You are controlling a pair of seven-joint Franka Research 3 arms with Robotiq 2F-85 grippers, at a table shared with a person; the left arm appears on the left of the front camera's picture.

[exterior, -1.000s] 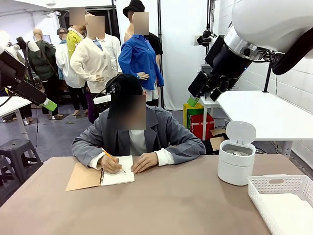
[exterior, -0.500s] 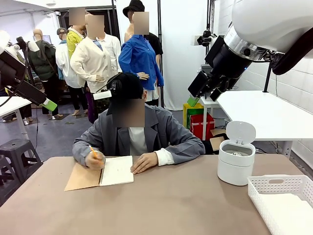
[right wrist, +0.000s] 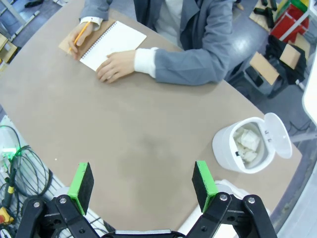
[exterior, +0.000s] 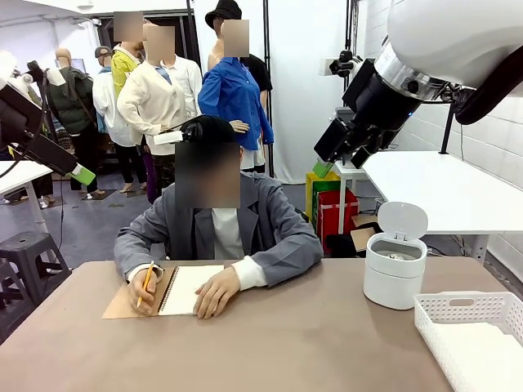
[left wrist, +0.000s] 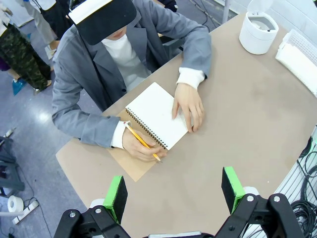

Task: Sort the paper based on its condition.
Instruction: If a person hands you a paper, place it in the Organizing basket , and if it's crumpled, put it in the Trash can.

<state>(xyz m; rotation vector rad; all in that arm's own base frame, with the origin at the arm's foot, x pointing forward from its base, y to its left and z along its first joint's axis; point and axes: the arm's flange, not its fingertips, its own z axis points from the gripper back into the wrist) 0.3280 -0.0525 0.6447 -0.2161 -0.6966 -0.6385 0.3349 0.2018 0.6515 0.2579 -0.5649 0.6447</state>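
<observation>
White paper lies flat inside the white basket (exterior: 462, 304) at the table's right front, also seen in the left wrist view (left wrist: 300, 57). Crumpled white paper (right wrist: 247, 142) fills the open white bin (exterior: 394, 277). A person at the far side rests one hand on the blank page of a spiral notebook (exterior: 186, 287) and holds a pencil (exterior: 145, 282) over its brown cover. My left gripper (left wrist: 174, 193) hangs open high above the table, with the notebook (left wrist: 156, 115) beyond it. My right gripper (right wrist: 142, 184) is open too, high over bare tabletop. Neither holds anything.
The bin (right wrist: 240, 148) stands at the right with its lid flipped up, just behind the basket. The brown tabletop (exterior: 286, 343) is bare between notebook and bin. A second white table (exterior: 441, 184) stands off to the right. Cables hang at the table's near edge (right wrist: 15, 163).
The person has leaned towards picture left, slid the notebook a little that way and moved the pencil hand off the page onto the brown cover. Both arms have stayed still.
</observation>
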